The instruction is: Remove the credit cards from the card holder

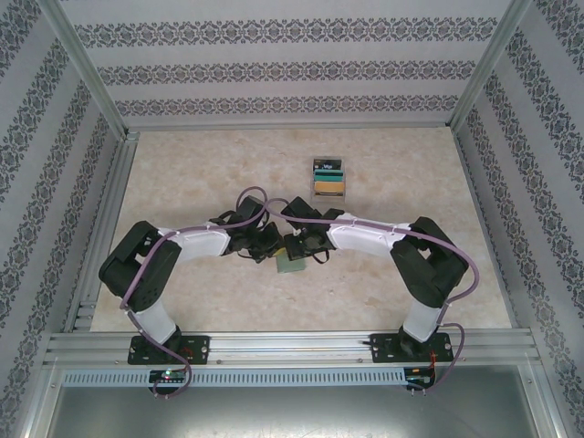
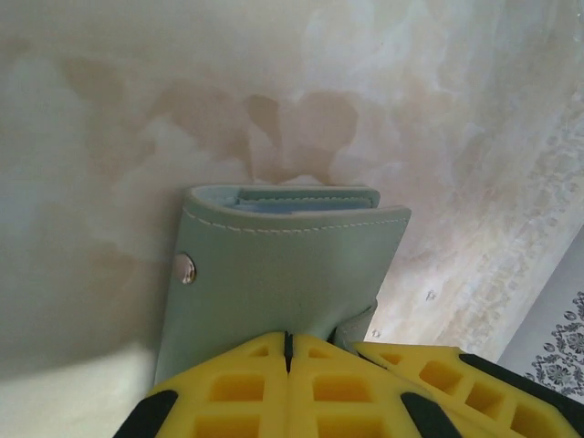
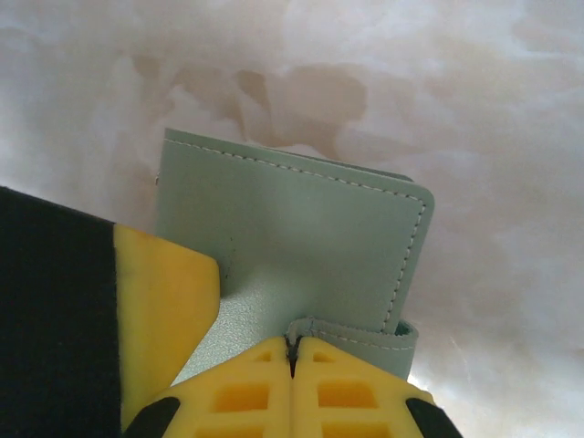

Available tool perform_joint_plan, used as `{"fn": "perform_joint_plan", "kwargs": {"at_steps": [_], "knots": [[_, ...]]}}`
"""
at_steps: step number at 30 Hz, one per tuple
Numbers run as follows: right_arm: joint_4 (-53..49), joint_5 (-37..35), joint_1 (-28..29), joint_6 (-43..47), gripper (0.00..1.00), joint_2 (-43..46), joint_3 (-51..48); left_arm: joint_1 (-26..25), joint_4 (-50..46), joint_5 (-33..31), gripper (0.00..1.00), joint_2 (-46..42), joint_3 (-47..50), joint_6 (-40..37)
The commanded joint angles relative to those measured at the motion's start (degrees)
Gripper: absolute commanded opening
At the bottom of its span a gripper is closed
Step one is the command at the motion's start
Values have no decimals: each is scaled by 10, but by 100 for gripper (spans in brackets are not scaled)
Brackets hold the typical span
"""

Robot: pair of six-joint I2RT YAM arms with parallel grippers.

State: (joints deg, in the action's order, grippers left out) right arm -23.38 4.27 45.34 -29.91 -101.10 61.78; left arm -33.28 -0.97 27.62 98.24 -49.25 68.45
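1. Left gripper (image 2: 287,339), nearest: my yellow fingers pressed shut, apparently pinching the card holder (image 2: 274,274) by its near cover edge.
2. Right gripper (image 3: 294,350): likewise closed, on the strap tab (image 3: 358,336).
3. Step: card holder folded between both arms; next, I should part the covers.
4. Hidden: whether cards remain inside; a pile of credit cards (image 1: 328,180) lies farther off on the table (image 1: 182,182).

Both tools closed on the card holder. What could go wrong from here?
1. The right tool pinches just the thin strap of the card holder; a pull may slip off it.
2. The left tool clamps the same near edge, close beside it; the tools could collide.
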Motion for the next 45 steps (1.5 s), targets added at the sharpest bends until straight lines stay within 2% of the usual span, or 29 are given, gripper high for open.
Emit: {"fn": "perform_joint_plan", "kwargs": {"at_steps": [1,8,18,22,23,25,27,28,30,35,40,45], "knots": [[25,43,-7,-21,0,12,-22,-14,-37,6,0,35,-32,4],[91,92,-51,-47,0,69,-89,-14,-214,-39,0,100,-69,-28],[111,112,-134,-55,0,167,-197,-7,-216,-48,0,137,-52,-47],[109,121,-137,-55,0,190,-198,-7,-192,-45,0,111,-54,-55],[109,127,-135,-58,0,193,-194,-7,-184,-47,5,93,-55,-57],[109,138,-131,-62,0,198,-184,-7,-182,-58,29,54,-63,-65],[108,146,-122,-66,0,202,-169,-6,-212,-92,66,6,-83,-83],[110,152,-117,-66,0,202,-163,-5,-230,-110,76,-12,-93,-94],[114,165,-103,-71,0,197,-144,2,-267,-143,86,-52,-110,-115],[120,184,-60,-89,0,163,-83,41,-293,-172,100,-152,-86,-130],[140,202,-29,-110,0,132,-30,80,-324,-196,99,-245,-50,-149],[128,193,-27,-102,0,118,-19,96,-322,-192,100,-294,-14,-150]]}}
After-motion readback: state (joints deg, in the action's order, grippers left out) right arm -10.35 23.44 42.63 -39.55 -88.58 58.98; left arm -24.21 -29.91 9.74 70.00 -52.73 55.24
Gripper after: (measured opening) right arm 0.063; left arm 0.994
